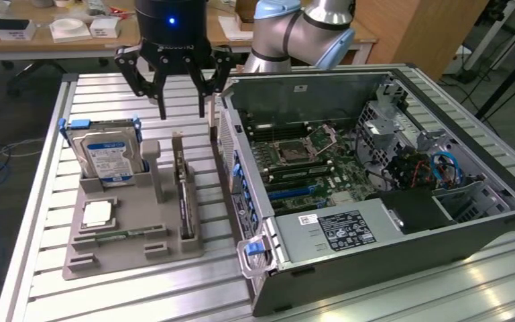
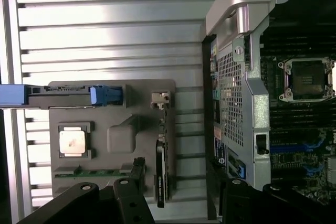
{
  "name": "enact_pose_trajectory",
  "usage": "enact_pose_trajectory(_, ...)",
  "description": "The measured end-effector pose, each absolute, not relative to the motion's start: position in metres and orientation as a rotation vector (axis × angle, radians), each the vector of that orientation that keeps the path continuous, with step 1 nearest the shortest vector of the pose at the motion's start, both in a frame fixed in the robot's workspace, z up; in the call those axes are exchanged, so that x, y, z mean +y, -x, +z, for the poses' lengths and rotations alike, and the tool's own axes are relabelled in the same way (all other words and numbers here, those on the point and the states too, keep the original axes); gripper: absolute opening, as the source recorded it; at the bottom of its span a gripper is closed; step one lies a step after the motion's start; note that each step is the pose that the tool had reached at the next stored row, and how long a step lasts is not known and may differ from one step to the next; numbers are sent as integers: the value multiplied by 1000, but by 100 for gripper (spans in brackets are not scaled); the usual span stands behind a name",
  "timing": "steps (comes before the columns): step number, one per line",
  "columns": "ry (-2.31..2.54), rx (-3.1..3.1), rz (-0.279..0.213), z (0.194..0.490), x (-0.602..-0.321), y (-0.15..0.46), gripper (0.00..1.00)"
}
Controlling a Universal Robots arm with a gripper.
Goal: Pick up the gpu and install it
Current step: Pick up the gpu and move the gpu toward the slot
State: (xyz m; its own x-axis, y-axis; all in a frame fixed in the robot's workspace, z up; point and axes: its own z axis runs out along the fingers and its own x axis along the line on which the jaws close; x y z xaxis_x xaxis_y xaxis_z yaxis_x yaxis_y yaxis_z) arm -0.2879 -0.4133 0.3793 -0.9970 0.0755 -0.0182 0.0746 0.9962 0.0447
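The gpu (image 1: 184, 194) is a thin dark card standing on its long edge in a slot of the grey holder (image 1: 132, 258), its narrow metal bracket end towards the back. In the wrist view the gpu (image 2: 161, 174) shows edge-on, with its bracket (image 2: 160, 98) at one end. My gripper (image 1: 184, 111) hangs open above the card's far end, fingers clear of it and holding nothing. Its black fingers (image 2: 128, 195) straddle the card from above, gripper (image 2: 181, 198). The open computer case (image 1: 374, 181) lies to the exterior view's right of the holder, with blue card slots (image 1: 294, 192) on its motherboard.
A silver hard drive with a blue label (image 1: 105, 157) stands in the holder at the exterior view's left. A processor chip (image 1: 98, 213) and a green memory stick (image 1: 119, 235) lie in front of it. The case's side wall (image 1: 231, 168) rises close beside the card.
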Motion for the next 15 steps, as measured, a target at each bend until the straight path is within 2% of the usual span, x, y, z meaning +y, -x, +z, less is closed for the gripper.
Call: enact_pose_trajectory(15,-117,3119,69,371,-413,288,59)
